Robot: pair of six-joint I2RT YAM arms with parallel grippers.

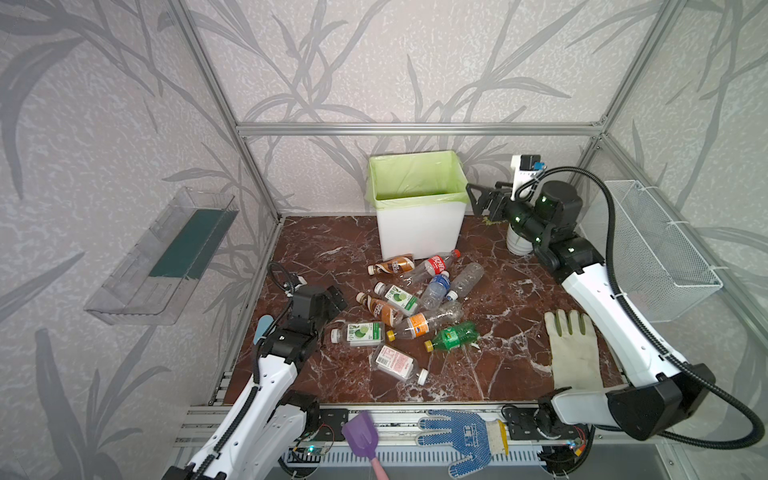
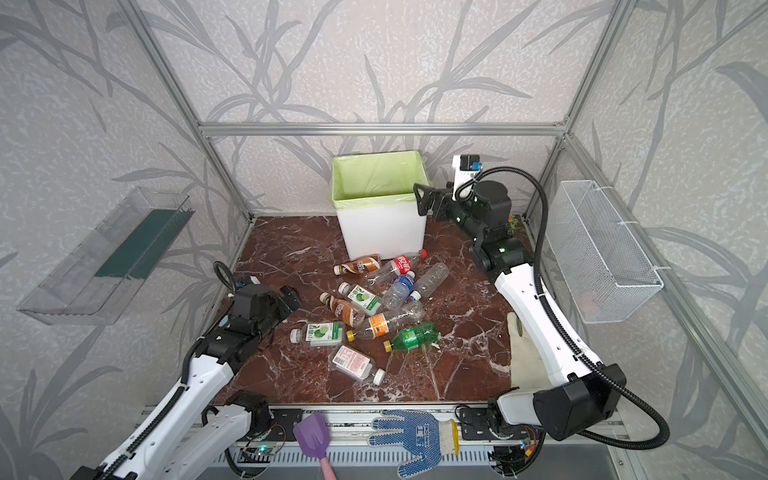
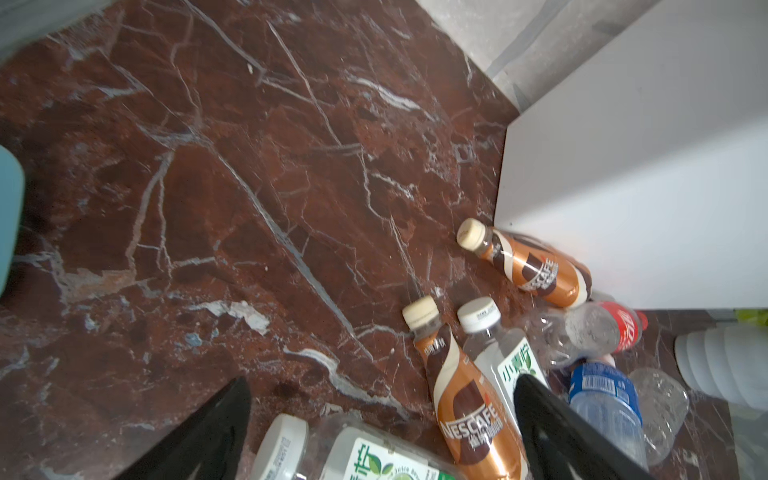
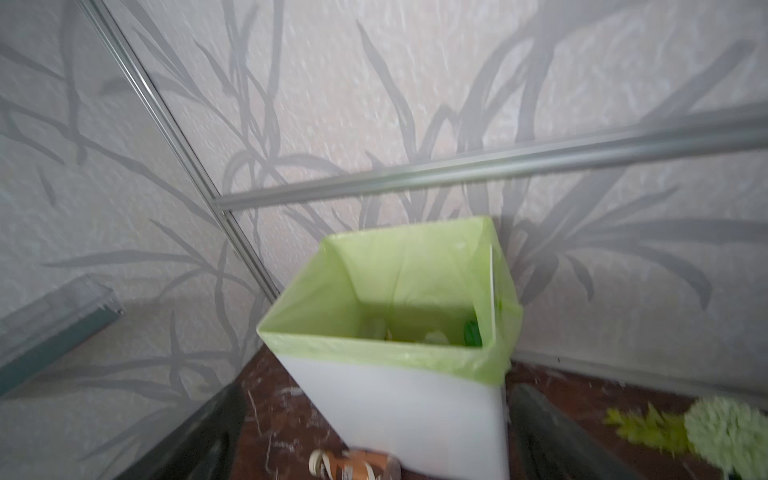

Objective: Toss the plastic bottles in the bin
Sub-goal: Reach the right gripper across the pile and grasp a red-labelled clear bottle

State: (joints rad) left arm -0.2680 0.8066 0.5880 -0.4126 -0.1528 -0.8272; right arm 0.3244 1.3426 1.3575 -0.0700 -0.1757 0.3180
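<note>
Starting with what cannot be read: the right wrist view is blurred, and inside the bin [image 4: 395, 399] only a green shape and some pale shapes show at the bottom; which bottles they are I cannot tell. A white pot [image 1: 517, 245] is mostly hidden behind the right arm, which also covers 1 edge of a white glove [image 1: 571, 353]. A light-blue object [image 1: 262, 328] is half hidden by the left arm. The purple scoop [image 1: 359, 432] has its handle cut off at the frame edge.

The right gripper [image 1: 473, 200] hangs just beside the bin's right rim, jaws wide, nothing between them. The left gripper [image 1: 336, 296] sits at the left of the plastic bottles [image 1: 415, 309], jaws wide and empty, apart from the nearest one. 10 bottles can be counted lying in a loose pile in front of the bin; a brown one lies at the foot of its front wall.

A blue dotted glove [image 1: 461, 436] lies on the front rail. A wire mesh basket [image 1: 656, 249] hangs on the right wall, a clear shelf [image 1: 162, 253] on the left.

The floor [image 1: 332, 249] is red-brown marble with white veins. The walls carry grey leaf-pattern paper behind an aluminium frame [image 1: 415, 129].
</note>
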